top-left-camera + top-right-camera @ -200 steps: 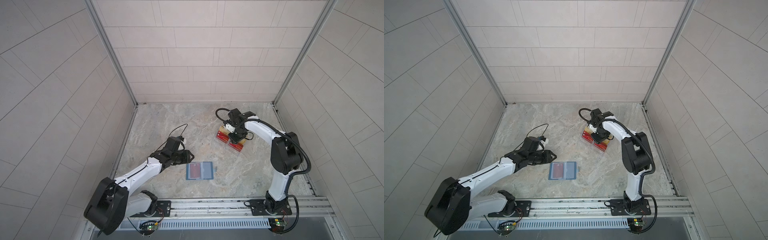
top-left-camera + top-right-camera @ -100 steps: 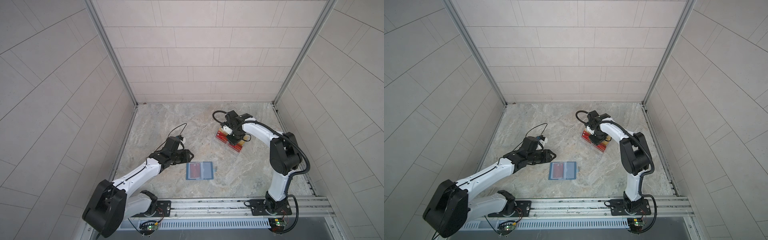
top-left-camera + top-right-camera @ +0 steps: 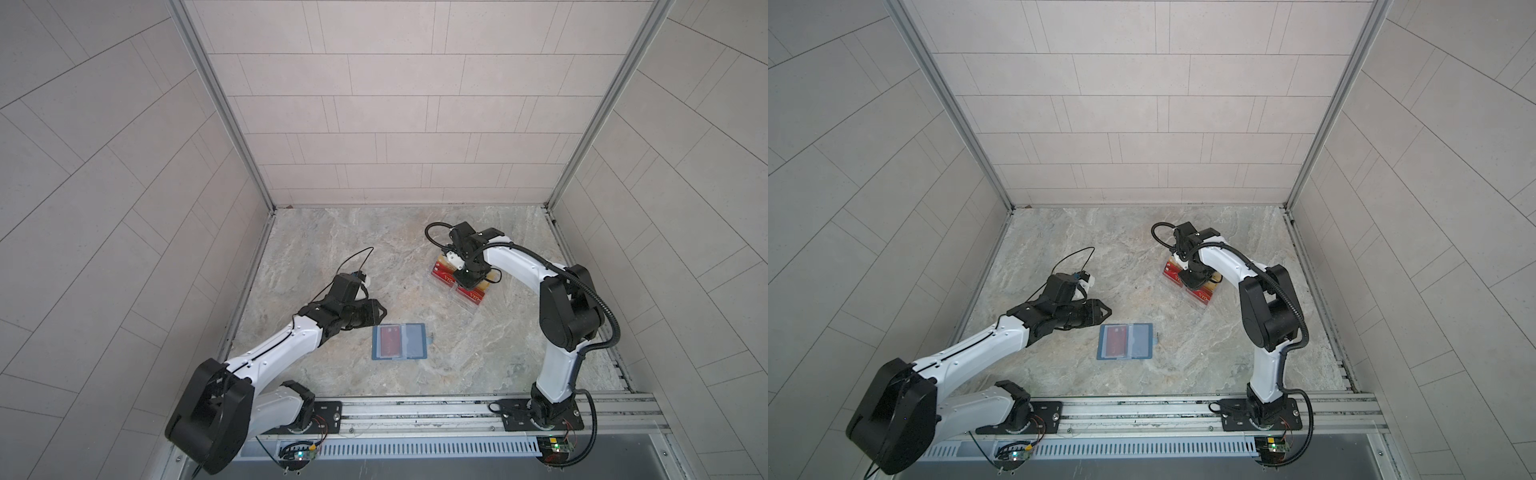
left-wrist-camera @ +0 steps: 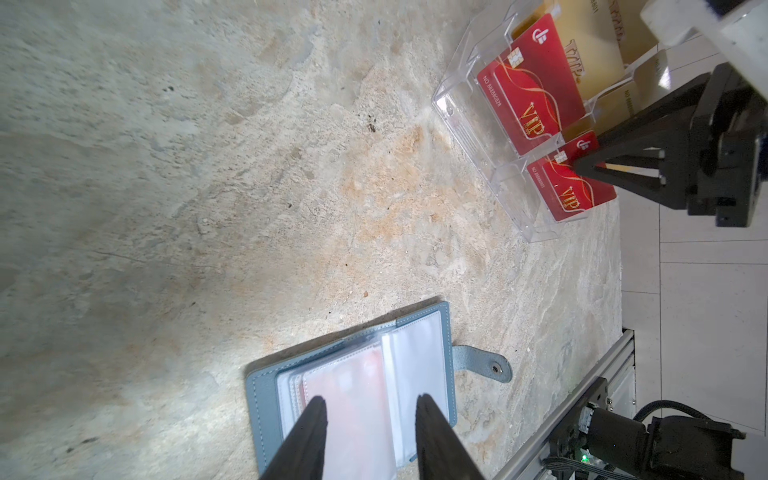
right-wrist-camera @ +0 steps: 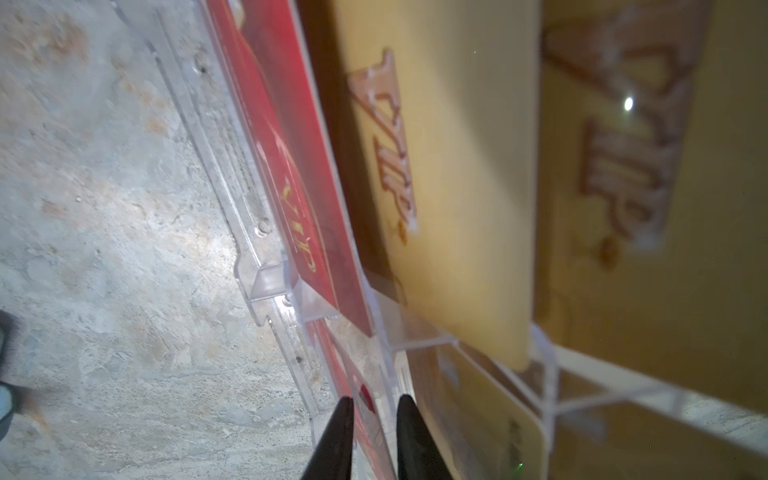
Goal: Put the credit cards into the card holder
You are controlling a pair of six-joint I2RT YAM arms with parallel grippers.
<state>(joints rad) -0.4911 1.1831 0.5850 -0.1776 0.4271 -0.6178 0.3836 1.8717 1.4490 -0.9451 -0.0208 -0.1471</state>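
The slate-blue card holder lies open on the stone floor, with one red credit card under its left clear sleeve. My left gripper hovers open just left of it, holding nothing. Two more red credit cards stand in the front row of a clear rack. My right gripper reaches into that rack. Its jaws are narrow and straddle the top edge of the nearer red card, with a gap still showing.
Gold-yellow VIP cards fill the rack's rear tiers, right behind my right fingers. The holder's snap strap sticks out on its right side. An aluminium rail runs along the front, and tiled walls close in the floor.
My right gripper has settled down onto the front of the rack, and its jaws have narrowed around the red card's edge. The left arm has barely moved.
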